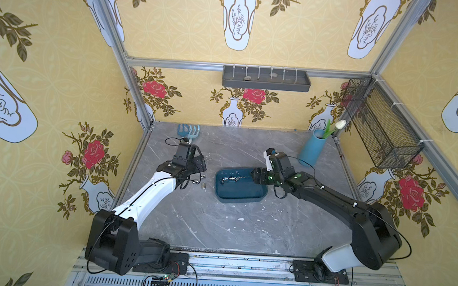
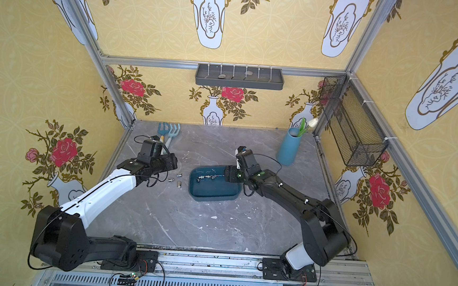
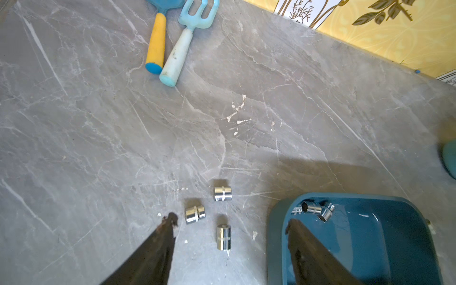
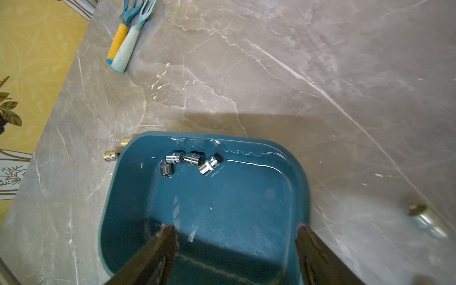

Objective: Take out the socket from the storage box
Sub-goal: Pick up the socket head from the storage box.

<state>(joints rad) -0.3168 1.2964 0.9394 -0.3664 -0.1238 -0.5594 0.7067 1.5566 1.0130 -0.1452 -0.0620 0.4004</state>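
I am standing by the table (image 1: 216,225), looking at the blue storage box (image 1: 240,199). The sockets in the box (image 4: 195,158) are small, shiny and round. I count about four, all bunched up near one wall, and some are touching. Three more sockets on the table (image 3: 195,214) lie just left of the box, and at least one lies to its right (so I think part of the job is done, but not all).

The left gripper (image 3: 232,219) is wide open and holds nothing. It hangs over the loose ones left of the box, with one finger above the rim of the box. The right gripper (image 4: 236,229) is open wide too, and empty. One of its fingers is over the inside of the box and the other is out past the wall, well apart from the bunch.

Here is what could go wrong. If the right gripper shuts where it is, it may pinch the wall and not a socket, and then the whole box could tip or slide. The sockets are smooth and round, so one could slip out of the fingers or roll off. They sit so close together that a finger could push two at once. And if the left gripper dips down, it could bump the ones on the table and send them rolling.
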